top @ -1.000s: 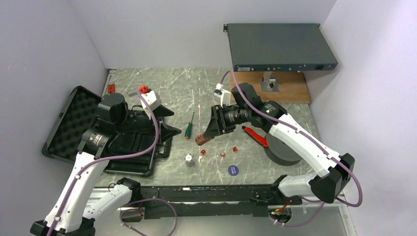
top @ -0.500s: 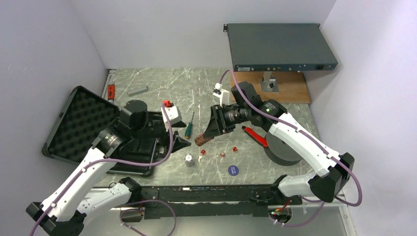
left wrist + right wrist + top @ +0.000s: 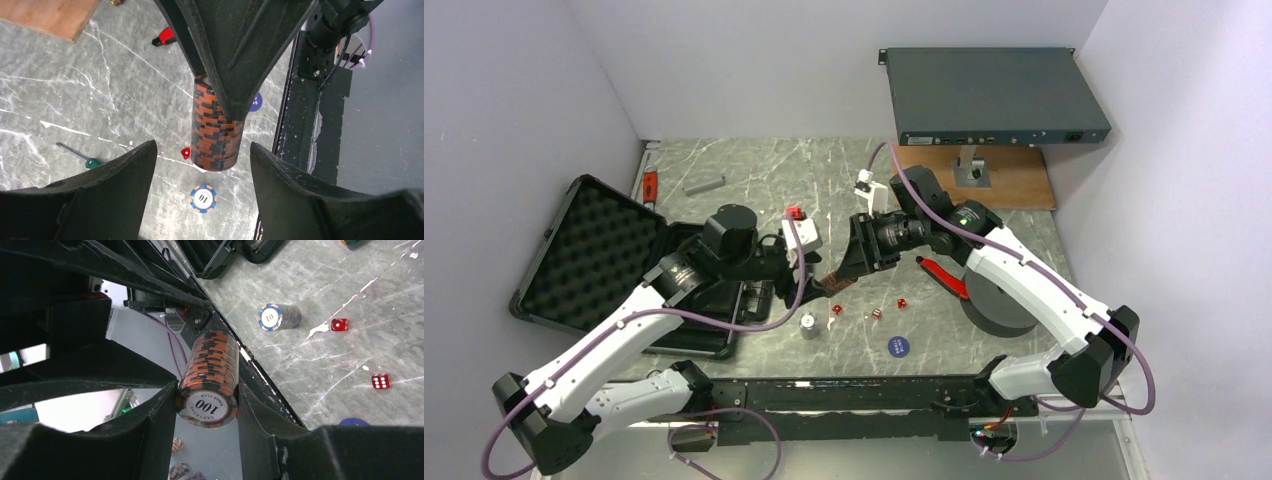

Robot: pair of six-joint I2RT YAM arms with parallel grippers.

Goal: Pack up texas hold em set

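The right gripper (image 3: 206, 395) pinches the orange chip stack (image 3: 216, 131); the left gripper (image 3: 202, 150), fingers spread, faces that stack; the black briefcase (image 3: 589, 245) lies open at the left.

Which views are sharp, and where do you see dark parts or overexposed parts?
Top external: evenly lit, sharp, soft shadows. Left wrist: orange chip stack sharp; left gripper's fingers dark, slightly soft. Right wrist: the stack's "100" readable; right gripper's fingers nearly black, pale background washed out.

The right pincer (image 3: 206, 390) covers the orange stack's (image 3: 216, 132) top, seemingly leaving its lower end free.
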